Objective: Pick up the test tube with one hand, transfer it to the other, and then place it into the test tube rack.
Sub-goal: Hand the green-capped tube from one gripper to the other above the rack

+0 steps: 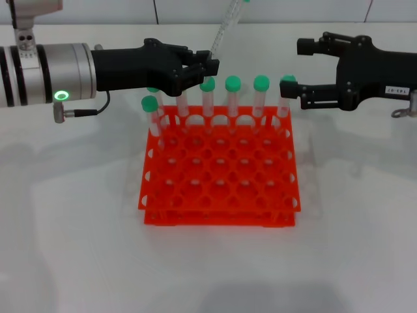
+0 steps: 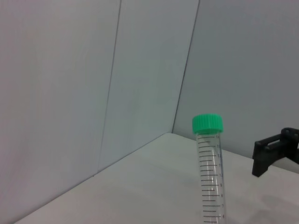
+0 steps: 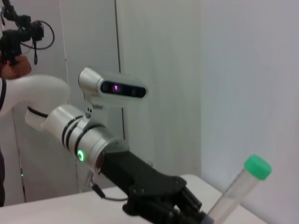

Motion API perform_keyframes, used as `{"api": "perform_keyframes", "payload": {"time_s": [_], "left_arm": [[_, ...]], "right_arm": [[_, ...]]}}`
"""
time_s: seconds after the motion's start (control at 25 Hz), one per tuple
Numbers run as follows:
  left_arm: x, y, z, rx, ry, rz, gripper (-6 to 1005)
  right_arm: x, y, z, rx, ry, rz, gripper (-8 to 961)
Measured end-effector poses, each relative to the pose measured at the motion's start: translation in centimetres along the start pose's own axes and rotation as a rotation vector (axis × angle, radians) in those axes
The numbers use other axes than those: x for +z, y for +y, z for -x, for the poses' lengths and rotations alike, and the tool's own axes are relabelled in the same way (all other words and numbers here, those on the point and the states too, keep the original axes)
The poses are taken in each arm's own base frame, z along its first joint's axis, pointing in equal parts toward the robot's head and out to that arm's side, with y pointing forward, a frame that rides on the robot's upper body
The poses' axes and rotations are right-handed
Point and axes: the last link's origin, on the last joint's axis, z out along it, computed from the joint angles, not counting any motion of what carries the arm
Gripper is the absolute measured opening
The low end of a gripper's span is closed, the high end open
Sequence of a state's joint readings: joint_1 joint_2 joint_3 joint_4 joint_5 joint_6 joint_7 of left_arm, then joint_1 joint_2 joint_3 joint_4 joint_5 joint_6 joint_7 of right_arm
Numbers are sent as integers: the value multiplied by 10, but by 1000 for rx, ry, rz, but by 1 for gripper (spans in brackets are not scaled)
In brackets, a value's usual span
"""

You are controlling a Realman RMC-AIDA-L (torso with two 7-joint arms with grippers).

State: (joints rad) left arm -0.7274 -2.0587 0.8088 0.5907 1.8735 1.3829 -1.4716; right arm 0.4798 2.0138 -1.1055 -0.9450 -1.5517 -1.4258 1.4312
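Green-capped test tube [image 1: 221, 32] clamped in left pincer [image 1: 207, 67], cap cropped, right pincer [image 1: 293, 70] apart.

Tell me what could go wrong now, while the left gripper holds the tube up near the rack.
The left gripper grips the slim clear green-capped test tube only at its lower end, tilted, so it may slip or swing at handover. The open right gripper hangs beside the capped tubes in the orange-red plastic rack and could knock the nearest tube.
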Motion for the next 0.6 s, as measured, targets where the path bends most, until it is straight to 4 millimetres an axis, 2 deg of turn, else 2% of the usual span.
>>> {"api": "perform_keyframes", "payload": {"time_s": [0.6], "left_arm": [[-3,2,2,43,19,-3,243]], "right_arm": [[7,-1,11,-20,-25,15,856]]}}
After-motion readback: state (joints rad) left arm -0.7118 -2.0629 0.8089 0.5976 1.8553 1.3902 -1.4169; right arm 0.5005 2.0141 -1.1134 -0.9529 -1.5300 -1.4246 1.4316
